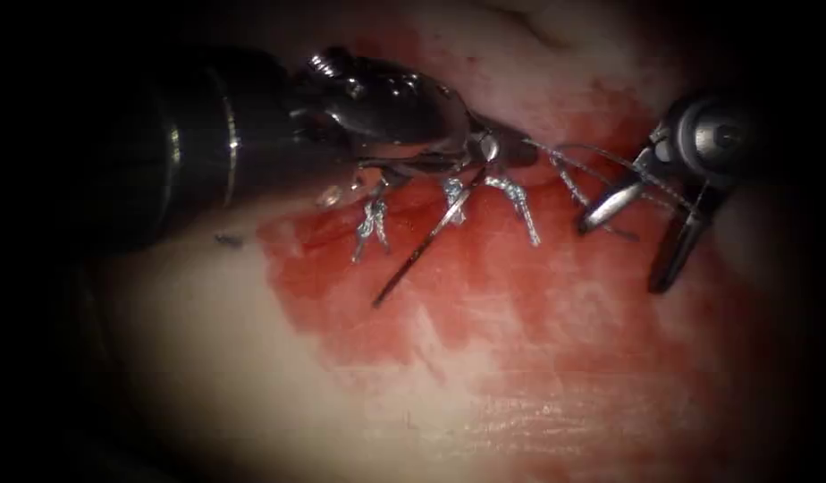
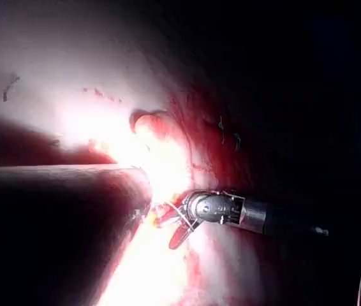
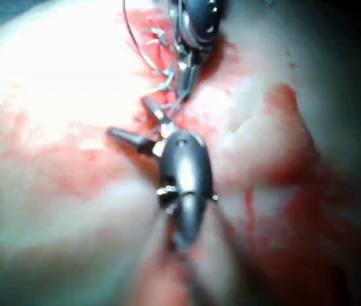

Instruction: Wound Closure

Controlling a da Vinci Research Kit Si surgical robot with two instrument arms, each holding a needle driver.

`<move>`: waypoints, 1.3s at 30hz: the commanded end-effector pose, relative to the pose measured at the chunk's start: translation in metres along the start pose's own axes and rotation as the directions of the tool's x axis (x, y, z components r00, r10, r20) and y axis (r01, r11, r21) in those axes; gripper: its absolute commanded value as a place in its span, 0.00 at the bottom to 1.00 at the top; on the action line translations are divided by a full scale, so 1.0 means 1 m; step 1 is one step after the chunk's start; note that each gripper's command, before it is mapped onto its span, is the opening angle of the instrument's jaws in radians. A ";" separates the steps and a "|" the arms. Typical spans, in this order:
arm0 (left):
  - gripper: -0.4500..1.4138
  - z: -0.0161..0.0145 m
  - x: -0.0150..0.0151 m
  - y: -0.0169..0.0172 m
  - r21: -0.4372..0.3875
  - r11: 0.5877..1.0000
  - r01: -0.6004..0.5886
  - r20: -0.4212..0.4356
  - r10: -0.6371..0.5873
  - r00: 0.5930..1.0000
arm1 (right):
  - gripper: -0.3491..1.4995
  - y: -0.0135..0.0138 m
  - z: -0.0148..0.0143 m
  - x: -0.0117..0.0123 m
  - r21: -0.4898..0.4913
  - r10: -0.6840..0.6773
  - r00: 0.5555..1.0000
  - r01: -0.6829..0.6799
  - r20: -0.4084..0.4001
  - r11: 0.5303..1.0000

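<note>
Left claw [image 1: 498, 150]: my polished steel jaws are clenched on the needle near its blunt end, right over the cut
Needle [image 1: 422, 253]: thin dark sliver, slanting down-left across the wet tissue, free of it
Right claw [image 1: 629, 240]: my two slim jaws splayed wide, grasping nothing, right of the stitches
Thread [image 1: 601, 170]: fine pale strands between both claws
Knots [image 1: 518, 204]: three whitish twisted tufts
Tissue [image 1: 484, 394]: glossy, smeared with red fluid [image 1: 538, 304]

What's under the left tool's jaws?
The left tool, shut on the needle near its upper end, lies over the cut; stitches show beside it. The cut beneath is hidden. The right tool is open.
</note>
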 end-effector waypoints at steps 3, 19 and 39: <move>0.05 0.0006 0.0005 -0.0002 -0.001 1.000 -0.003 -0.003 0.003 1.000 | 0.77 0.0017 0.0001 -0.0009 -0.017 -0.037 0.999 0.038 0.022 0.999; 0.05 -0.0003 -0.0003 0.0005 -0.006 1.000 -0.010 0.001 0.010 1.000 | 0.00 0.0024 -0.0002 0.0005 0.035 -0.049 0.998 0.048 0.034 0.998; 0.05 -0.0015 -0.0066 0.0143 -0.058 0.997 -0.046 0.058 0.050 0.997 | 0.00 0.0065 -0.0019 0.0016 -0.041 0.018 1.000 -0.018 -0.014 0.999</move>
